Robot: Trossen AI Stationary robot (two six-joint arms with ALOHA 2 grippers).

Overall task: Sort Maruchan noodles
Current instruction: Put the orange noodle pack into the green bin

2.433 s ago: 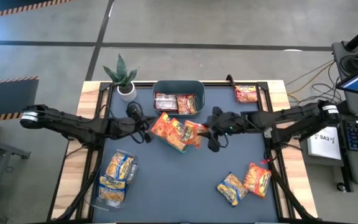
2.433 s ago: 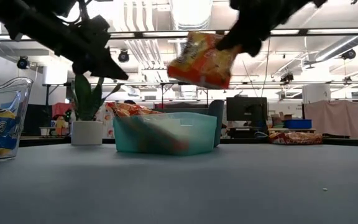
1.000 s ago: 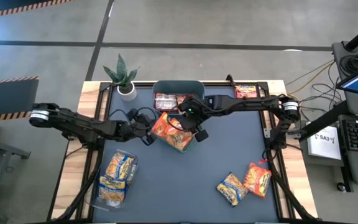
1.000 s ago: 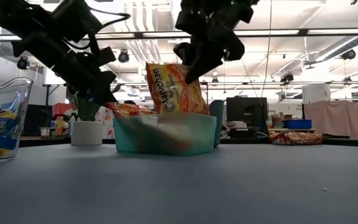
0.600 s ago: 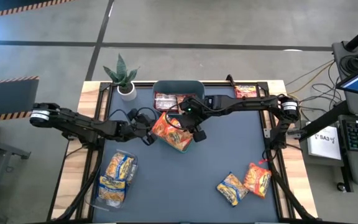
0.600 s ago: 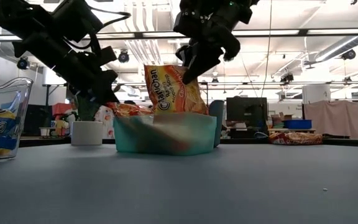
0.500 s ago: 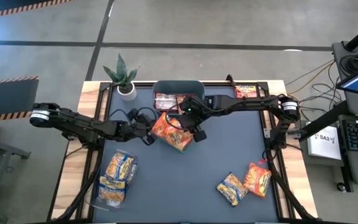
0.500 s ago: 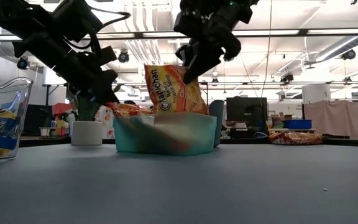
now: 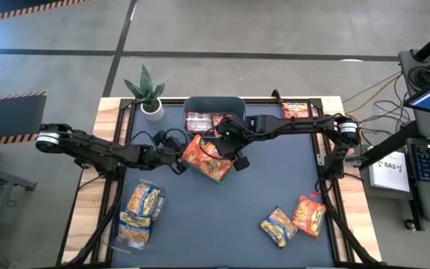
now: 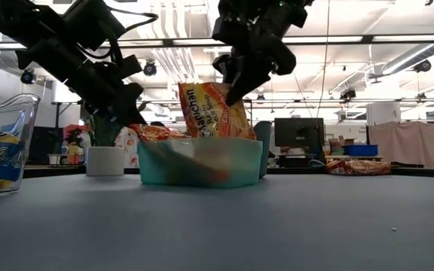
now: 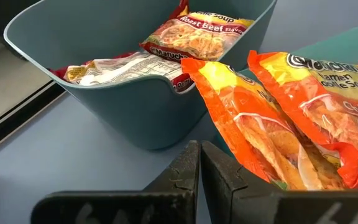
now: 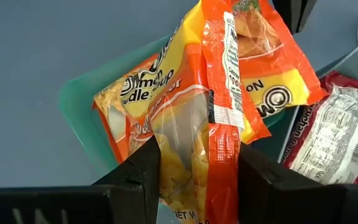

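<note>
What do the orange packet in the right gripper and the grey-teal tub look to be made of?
Orange packet: thin glossy plastic film, judging by crinkles, a clear window and a back seam. Grey-teal tub: apparently moulded rigid plastic, with smooth matte walls and a rounded rim.

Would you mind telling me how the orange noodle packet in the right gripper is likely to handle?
The orange packet probably feels light. Its crinkly wrapper looks slippery and bends between the right gripper's fingers, though the noodle block inside likely stays stiff.

Your high view looks straight down over the whole table [image 9: 275, 187]. Low view sits at tabletop level, facing the room. Both wrist views look in close at the green tray [image 12: 82, 109] and grey-teal tub [image 11: 123, 106].
</note>
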